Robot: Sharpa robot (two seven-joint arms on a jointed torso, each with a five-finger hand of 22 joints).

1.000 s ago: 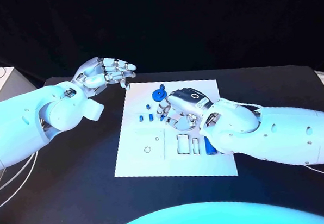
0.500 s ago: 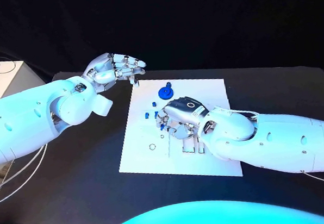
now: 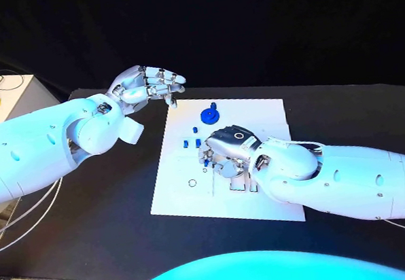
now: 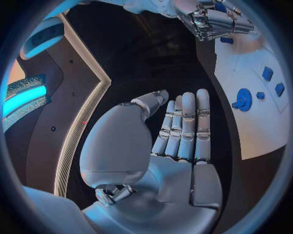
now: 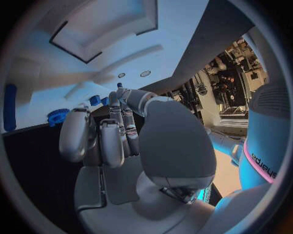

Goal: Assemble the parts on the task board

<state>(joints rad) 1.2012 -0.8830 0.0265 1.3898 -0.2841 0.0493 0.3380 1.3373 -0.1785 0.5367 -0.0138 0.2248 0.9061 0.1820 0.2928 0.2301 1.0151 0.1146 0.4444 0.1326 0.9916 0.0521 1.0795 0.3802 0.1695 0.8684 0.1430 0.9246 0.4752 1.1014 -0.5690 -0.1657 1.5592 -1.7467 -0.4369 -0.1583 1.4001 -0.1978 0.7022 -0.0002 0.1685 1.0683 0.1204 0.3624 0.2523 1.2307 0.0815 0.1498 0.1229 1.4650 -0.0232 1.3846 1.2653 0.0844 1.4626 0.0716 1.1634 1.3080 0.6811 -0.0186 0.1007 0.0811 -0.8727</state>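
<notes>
Since a second ago, the right hand (image 3: 225, 149) has slid a little toward the task board's (image 3: 258, 109) near side, hovering over the board's middle with fingers curled; whether it grips anything cannot be told. Left of the board's far corner, the left hand (image 3: 147, 86) hangs above the bench (image 3: 93, 221), fingers extended together, holding nothing. A blue gear (image 3: 208, 117) and small blue parts (image 3: 184, 143) lie on the board's far half.

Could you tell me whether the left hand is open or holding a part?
Open: the left hand holds nothing, its fingers extended and palm bare.
</notes>
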